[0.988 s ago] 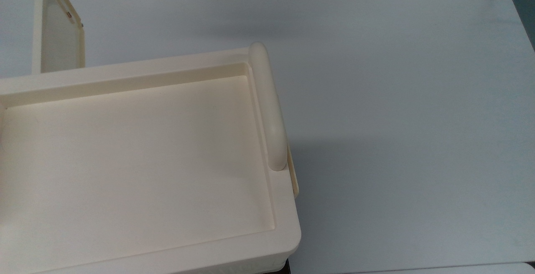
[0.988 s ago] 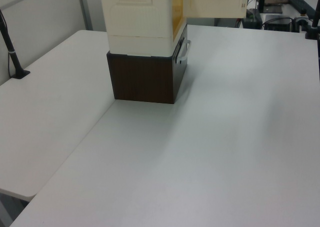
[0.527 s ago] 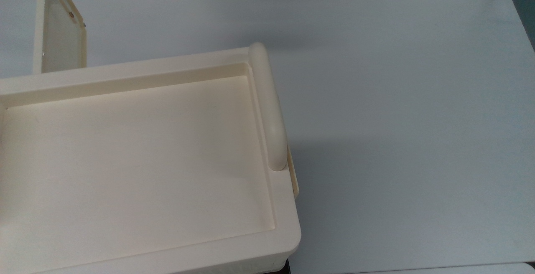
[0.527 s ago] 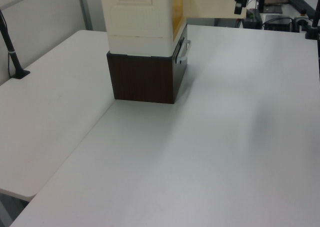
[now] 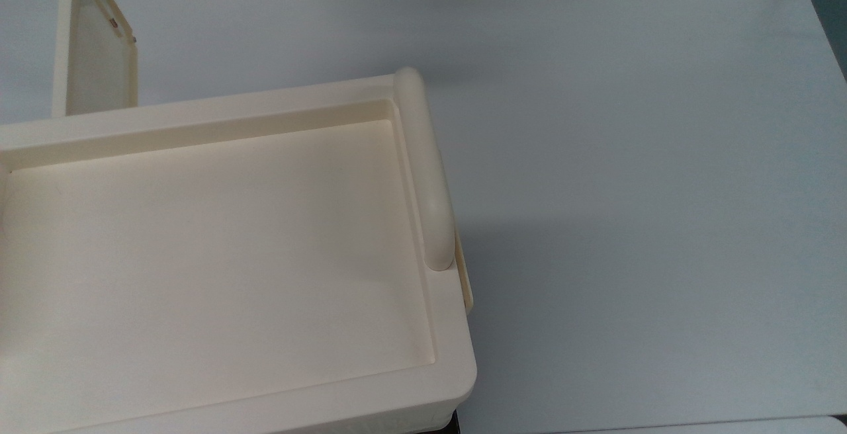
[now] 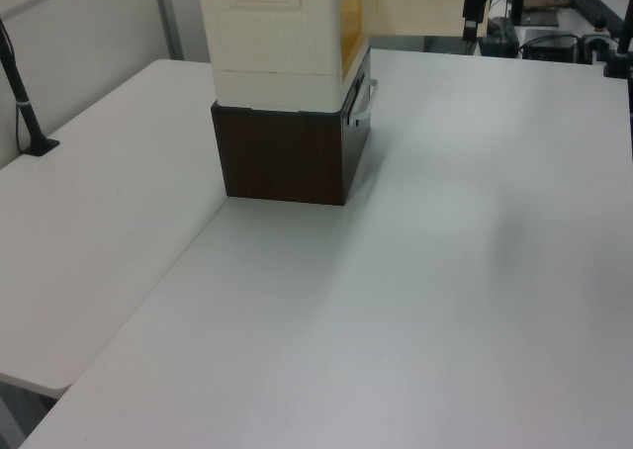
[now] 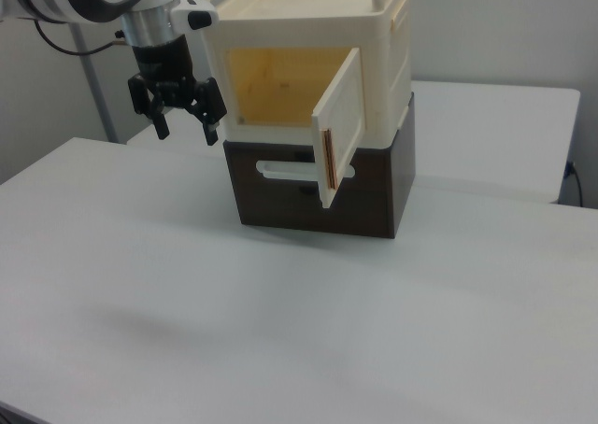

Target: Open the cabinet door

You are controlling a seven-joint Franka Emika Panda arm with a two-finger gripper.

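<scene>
Now the gripper [image 7: 177, 108] is hanging fingers apart, gripping nothing, at the right view's left of the cabinet; cabinet door [image 7: 338, 118] is swinging wide on the right view's near side, seemingly fully open.

The cabinet door [image 7: 338, 123], a flat cream panel with a raised rim, is standing swung open; it is hanging well apart from the gripper [image 7: 185, 129], on the right view's right of it.

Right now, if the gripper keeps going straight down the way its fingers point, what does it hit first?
Probably just the white table. In the right view the gripper hangs open, fingers pointing down, beside the cream cabinet, apart from the open cabinet door. Nothing shows beneath it, though depth is uncertain.
</scene>
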